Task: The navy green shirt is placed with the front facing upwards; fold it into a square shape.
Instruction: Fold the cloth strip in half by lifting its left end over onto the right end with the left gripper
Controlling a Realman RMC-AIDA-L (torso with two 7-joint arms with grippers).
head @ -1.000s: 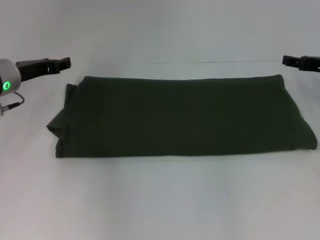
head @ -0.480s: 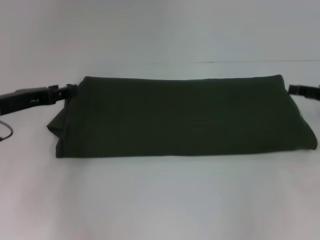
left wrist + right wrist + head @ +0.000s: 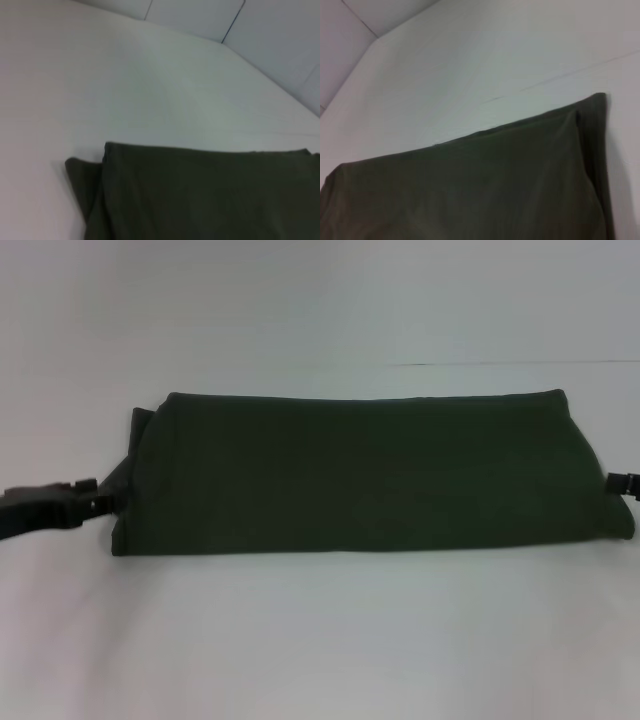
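shirt (image 3: 370,475) lies mid-surface (image 3: 320,640), already a long flat band. left end effector (image 3: 95,502) hovers above its left end, right end effector (image 3: 627,483) at the right end; neither grips it. risk: you catch only the top layer and the stack slides apart.

A plain white table (image 3: 320,640) fills nearly all of the head view, its surface matte and unmarked. Toward its far edge a thin dark line (image 3: 480,364) runs level across the right half, a seam or the edge itself; which one cannot be told. Beyond it the backdrop is just as pale. In the left wrist view, pale wall panels (image 3: 200,17) rise past the table's far edge, split by dark vertical joints. The right wrist view shows similar panels (image 3: 350,45) at a far corner. Light is soft and even, without hard shadows.
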